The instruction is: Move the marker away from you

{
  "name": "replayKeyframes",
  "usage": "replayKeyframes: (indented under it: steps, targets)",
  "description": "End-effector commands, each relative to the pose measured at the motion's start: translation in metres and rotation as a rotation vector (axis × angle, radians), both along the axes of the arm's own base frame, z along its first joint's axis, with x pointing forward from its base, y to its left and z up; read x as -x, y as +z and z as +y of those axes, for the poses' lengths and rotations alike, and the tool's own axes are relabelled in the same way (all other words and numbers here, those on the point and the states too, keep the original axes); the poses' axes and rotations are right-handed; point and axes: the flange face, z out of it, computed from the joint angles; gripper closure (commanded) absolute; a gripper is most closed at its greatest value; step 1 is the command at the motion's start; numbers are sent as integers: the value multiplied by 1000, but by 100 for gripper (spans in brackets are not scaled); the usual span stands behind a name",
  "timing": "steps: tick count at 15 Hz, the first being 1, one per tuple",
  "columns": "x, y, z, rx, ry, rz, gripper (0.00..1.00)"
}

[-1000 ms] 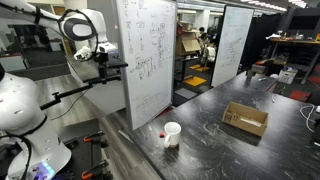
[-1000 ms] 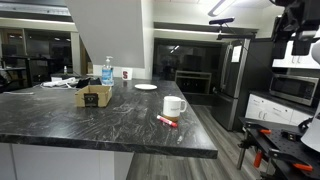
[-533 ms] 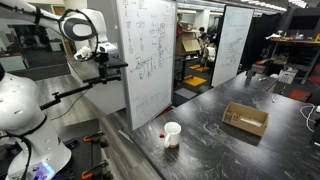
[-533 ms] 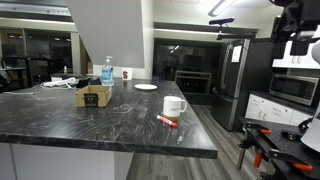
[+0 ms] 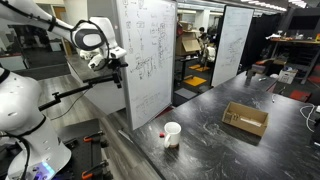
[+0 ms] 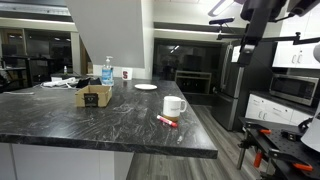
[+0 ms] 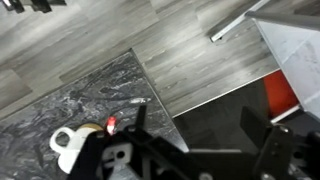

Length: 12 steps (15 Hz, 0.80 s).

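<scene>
Dark marble bench [image 6: 60, 120] has the marker [image 6: 166, 121] lying flat near its front edge, just beside the white cup [image 6: 174, 106]. My claw [image 7: 194, 115] reads spread in the wrist view, holding nothing. It hangs high off the bench, well apart from both.

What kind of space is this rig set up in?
Likely a lab or office kitchenette, hedged. There is a long dark stone counter, a microwave among the wall units, and whiteboards standing beside the counter.
</scene>
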Motion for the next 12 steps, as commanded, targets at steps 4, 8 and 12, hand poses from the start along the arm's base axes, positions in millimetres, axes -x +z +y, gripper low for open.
replayKeyframes:
  steps: [4,8,12]
  targets:
    - [-61,-61,-25,58,-167,25,0]
    - [-99,-104,-42,102,-218,77,0]
    - [-138,-150,-72,53,-282,138,0]
